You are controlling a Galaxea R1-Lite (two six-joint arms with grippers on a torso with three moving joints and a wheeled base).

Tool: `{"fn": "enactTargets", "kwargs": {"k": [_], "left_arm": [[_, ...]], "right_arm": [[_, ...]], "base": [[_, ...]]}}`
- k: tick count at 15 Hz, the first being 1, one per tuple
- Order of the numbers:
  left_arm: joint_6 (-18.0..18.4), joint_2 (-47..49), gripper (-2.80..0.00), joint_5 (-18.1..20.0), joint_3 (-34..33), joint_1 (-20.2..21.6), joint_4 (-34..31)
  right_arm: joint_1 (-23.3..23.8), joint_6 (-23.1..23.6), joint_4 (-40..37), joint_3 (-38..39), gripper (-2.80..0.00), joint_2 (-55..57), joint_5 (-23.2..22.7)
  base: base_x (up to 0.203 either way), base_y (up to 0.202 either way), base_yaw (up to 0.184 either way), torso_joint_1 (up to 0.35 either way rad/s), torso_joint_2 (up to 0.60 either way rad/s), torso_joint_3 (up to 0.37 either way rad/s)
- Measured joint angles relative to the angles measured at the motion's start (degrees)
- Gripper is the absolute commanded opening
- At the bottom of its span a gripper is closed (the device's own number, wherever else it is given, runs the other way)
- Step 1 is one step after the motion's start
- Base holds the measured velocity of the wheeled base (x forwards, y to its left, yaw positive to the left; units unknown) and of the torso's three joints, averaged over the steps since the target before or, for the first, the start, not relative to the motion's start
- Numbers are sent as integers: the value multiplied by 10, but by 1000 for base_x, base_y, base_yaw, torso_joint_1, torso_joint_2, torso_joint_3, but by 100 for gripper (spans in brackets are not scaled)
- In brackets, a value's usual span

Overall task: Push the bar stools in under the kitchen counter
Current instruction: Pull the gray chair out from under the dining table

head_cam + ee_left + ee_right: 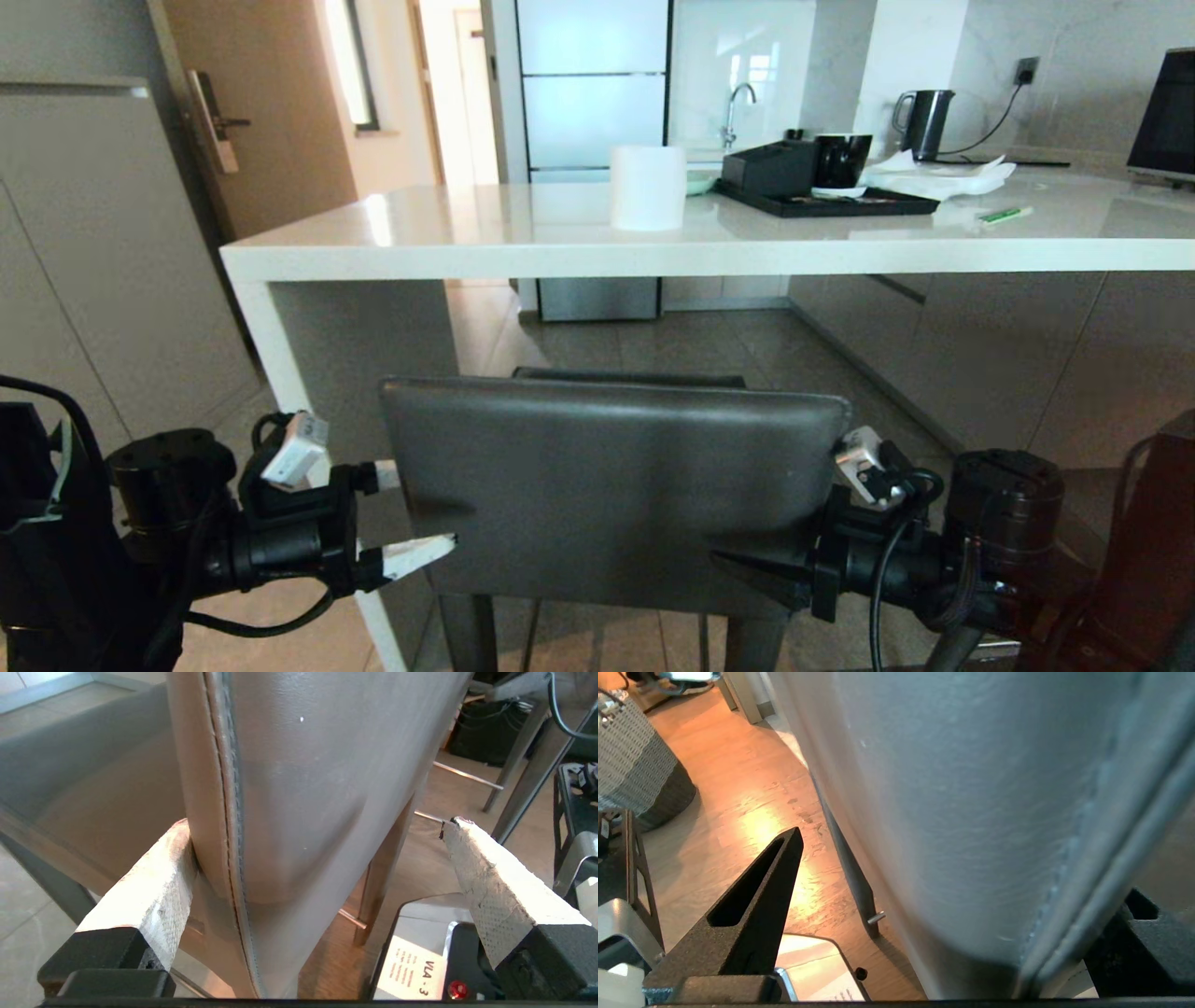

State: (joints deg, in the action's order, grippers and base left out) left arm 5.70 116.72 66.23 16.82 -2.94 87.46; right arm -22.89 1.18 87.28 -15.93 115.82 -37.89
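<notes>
With both arms flanking the backrest (611, 485) of the stool (607, 504), I have the left gripper (401, 518) at its left edge and the right gripper (775, 551) at its right edge. The left one stands wide: one white finger (154, 896) is by the far face near the seam, and the other (495, 877) hangs well clear on my side of the pad. The right gripper also straddles its edge with the jaws apart, one black finger (752, 914) off the leather on my side and the other tucked by the far face; I cannot tell whether that one touches. Nothing is clamped.

The stool sits in front of the counter (653, 247), its backrest below the slab's edge and its seat (630, 376) just reaching the opening, so I judge it is not yet pushed in.

As for handling, the padded leather should give a little under the fingers and may be slick, while the frame beneath feels likely rigid. On slim legs (378, 882) a tall stool can tip or chatter over the tiled floor (709, 341) if shoved high up. I would press on both ends of the backrest evenly, low on the pad, keeping the push square so it slides straight without twisting.
</notes>
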Motion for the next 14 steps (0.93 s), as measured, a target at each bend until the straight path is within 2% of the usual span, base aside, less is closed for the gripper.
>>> {"fn": "enactTargets", "kwargs": {"k": [14], "left_arm": [[6, -17, 0, 6, -30, -8, -3]], "right_arm": [[-1, 0, -1, 0, 0, 0, -1]], "base": [[-192, 0, -1, 3, 3, 2]]}}
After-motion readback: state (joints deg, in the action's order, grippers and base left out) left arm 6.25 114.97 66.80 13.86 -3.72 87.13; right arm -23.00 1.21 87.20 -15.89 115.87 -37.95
